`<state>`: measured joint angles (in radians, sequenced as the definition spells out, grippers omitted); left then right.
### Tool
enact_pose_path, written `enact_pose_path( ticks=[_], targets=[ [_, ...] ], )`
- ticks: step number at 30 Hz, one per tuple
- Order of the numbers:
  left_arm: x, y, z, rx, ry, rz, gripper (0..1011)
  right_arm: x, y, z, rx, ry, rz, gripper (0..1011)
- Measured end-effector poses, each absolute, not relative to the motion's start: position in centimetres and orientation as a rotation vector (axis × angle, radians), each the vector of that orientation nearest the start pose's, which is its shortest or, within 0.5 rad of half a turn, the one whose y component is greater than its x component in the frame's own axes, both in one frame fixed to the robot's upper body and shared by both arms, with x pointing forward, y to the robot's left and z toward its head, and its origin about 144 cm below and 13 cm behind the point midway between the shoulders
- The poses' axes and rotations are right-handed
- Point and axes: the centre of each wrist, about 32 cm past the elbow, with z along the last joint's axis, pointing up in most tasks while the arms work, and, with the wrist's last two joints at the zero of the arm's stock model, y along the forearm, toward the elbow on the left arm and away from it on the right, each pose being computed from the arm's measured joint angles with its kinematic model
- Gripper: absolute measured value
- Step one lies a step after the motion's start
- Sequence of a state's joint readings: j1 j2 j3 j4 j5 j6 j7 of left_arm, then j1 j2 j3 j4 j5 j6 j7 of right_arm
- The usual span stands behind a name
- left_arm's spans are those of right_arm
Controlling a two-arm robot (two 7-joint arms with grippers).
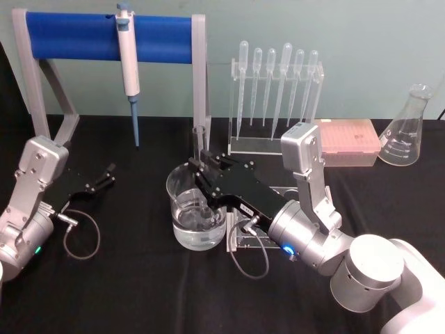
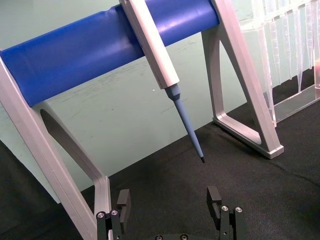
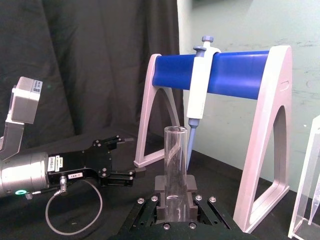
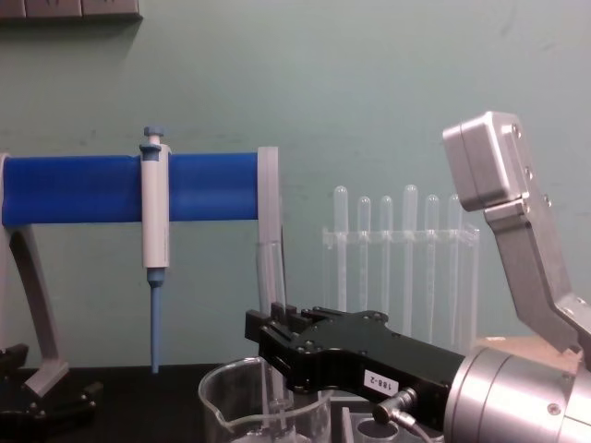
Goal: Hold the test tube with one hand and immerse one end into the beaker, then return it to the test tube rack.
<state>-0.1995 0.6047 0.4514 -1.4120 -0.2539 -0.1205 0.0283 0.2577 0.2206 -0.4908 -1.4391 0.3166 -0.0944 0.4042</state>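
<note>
Right gripper [image 1: 202, 165] fingers clamp test tube [image 3: 176, 160] upright in beaker [image 1: 174, 192]; left gripper [image 1: 103, 176] fingers wide, aside.

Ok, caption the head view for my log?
Right gripper holds the upright test tube in the beaker; the open left gripper sits aside.

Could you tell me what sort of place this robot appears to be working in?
Most likely a laboratory bench: a pipettor hangs on a blue stand, plastic pipettes fill a clear rack, and a conical flask sits nearby.
</note>
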Motion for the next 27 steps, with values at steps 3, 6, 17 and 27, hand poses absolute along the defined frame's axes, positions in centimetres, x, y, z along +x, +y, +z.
enact_pose_path(
  ticks=[3,6,17,27],
  targets=[
    [48.86,30.97,113.98,0.304,-0.285,1.248,1000,50.10,-15.24,116.11,0.073,-0.064,-0.725,238],
    [48.86,30.97,113.98,0.304,-0.285,1.248,1000,50.10,-15.24,116.11,0.073,-0.064,-0.725,238],
    [48.86,30.97,113.98,0.304,-0.285,1.248,1000,50.10,-15.24,116.11,0.073,-0.063,-0.725,238],
    [48.86,30.97,113.98,0.304,-0.285,1.248,1000,50.10,-15.24,116.12,0.073,-0.064,-0.725,238]
  ],
)
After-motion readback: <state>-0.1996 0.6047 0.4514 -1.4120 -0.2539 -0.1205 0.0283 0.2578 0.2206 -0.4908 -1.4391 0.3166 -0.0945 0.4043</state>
